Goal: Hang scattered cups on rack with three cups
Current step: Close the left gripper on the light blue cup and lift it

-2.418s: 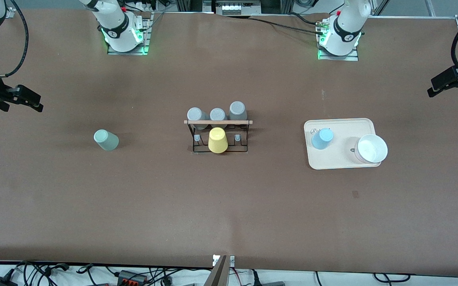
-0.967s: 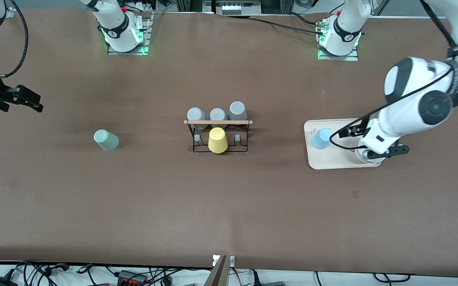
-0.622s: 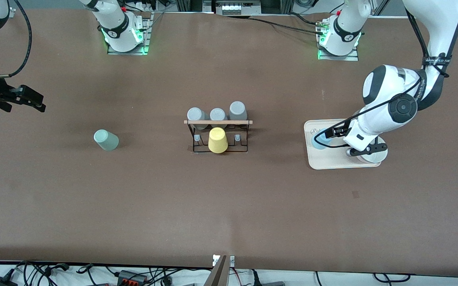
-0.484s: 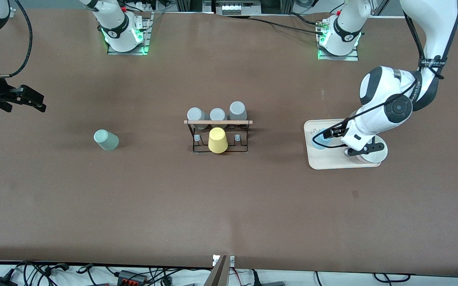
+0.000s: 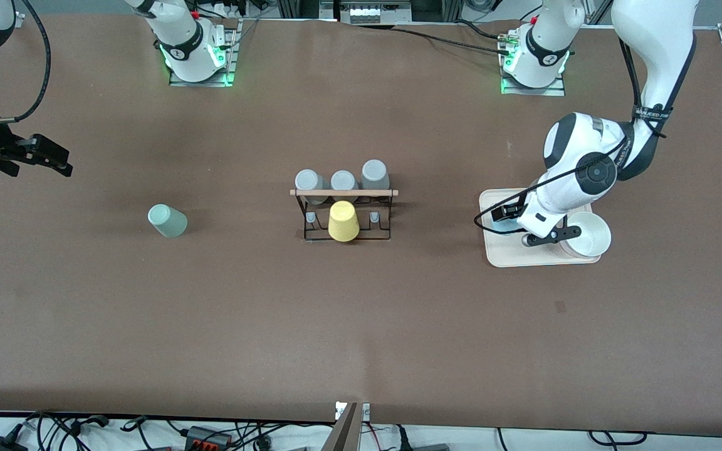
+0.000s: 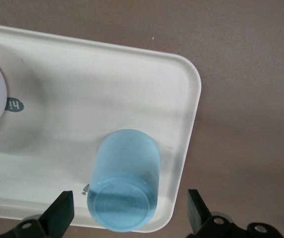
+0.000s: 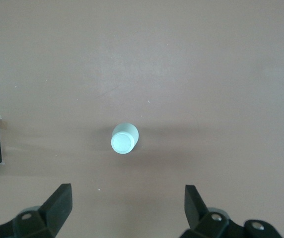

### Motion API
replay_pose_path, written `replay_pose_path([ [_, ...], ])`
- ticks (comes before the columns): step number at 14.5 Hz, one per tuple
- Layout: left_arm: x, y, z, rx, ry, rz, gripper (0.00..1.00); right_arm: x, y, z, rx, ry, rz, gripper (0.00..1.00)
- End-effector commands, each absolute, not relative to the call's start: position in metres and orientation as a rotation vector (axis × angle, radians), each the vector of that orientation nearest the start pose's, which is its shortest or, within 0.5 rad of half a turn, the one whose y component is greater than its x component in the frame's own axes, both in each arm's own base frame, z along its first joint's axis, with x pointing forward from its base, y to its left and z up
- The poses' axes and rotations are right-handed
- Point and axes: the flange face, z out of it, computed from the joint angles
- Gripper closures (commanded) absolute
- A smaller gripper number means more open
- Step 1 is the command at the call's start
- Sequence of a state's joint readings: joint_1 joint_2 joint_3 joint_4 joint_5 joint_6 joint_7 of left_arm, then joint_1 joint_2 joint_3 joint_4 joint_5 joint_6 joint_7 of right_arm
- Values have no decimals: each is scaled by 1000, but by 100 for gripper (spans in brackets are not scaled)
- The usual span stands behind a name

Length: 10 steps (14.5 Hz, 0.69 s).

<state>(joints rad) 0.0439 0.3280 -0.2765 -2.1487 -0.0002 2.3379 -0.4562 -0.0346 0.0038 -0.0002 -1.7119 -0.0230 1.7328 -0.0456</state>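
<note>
Matte blue cup point(image 6: 124, 186): judged light, rigid; grip mid-wall. Left gripper point(image 6: 130, 215) over it, right gripper point(image 7: 127, 210) waiting, fingers open.

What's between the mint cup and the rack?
Nothing: in the front view only bare brown table separates the mint cup from the rack. The right wrist view shows the same bare stretch.

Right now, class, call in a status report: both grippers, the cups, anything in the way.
Left gripper open over light blue matte tumbler on cream tray. Right gripper open, waiting above pale mint tumbler. Black wire rack unobstructed.
</note>
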Motion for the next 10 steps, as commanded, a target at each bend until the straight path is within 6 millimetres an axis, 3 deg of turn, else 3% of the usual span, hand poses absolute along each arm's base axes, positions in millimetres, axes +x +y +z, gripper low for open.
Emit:
replay_pose_path([
  [1,537,-125,238,-3132,-320,208,0,561,-22,573,-3180,-36,-17,0],
  [5,532,-125,233,-3123,-308,225,6,560,-23,573,-3180,-33,-7,0],
  [10,530,-125,232,-3112,-305,223,32,560,-22,573,-3178,-33,-7,0],
])
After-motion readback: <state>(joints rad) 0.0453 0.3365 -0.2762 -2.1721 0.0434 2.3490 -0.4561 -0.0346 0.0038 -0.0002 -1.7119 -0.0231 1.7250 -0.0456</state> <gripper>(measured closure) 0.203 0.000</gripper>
